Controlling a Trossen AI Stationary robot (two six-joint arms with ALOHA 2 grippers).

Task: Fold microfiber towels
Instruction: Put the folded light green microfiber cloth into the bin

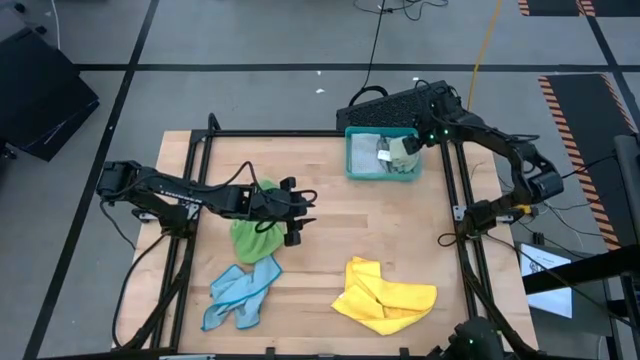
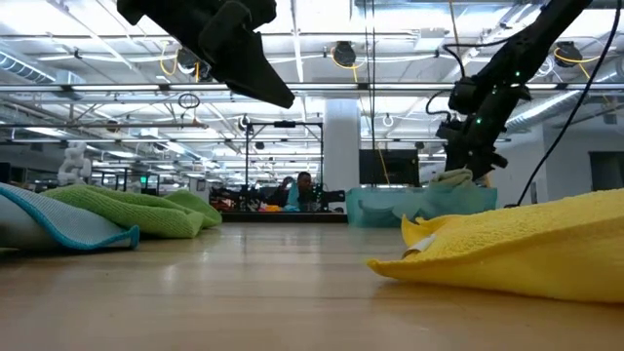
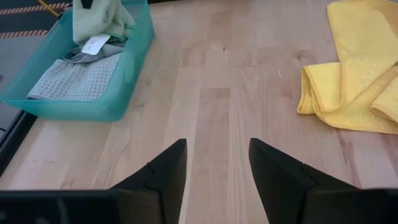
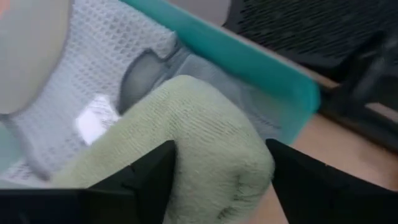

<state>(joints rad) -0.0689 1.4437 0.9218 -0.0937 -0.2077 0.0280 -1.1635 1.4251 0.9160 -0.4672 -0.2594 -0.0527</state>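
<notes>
Over at the far right corner of the table (image 1: 330,215), right gripper (image 1: 408,146) down in the teal tray (image 1: 352,160); fingers (image 4: 140,180) set either side of a pale green towel (image 4: 205,149), bunched and bulging between them, apparently pinched, though actual contact not clear from the wrist view; same towel lifted a little above the tray rim in the low view (image 2: 450,178); beneath it, a grey towel (image 4: 99,68) lying flat on the tray floor, a small white label (image 4: 96,118) showing on it.

Left gripper (image 1: 292,215) hanging above the table near its middle, just beside the bright green towel (image 1: 255,235); fingers (image 3: 165,174) spread apart, nothing between them, bare wood showing through the gap; raised clear of the surface in the low view (image 2: 255,68).

Bright green towel crumpled in a heap left of centre; light blue towel (image 1: 238,293) rumpled near the front edge, toward the left corner, touching the green one's near side; yellow towel (image 1: 385,298) loosely folded over itself near the front edge, right of centre, well apart from the other two.

Low view: blue-edged cloth and green heap at the left, yellow towel (image 2: 517,244) large at the right, tray (image 2: 390,207) at the far edge beyond; behind the table, a person (image 2: 302,190) seated far back in the room.
</notes>
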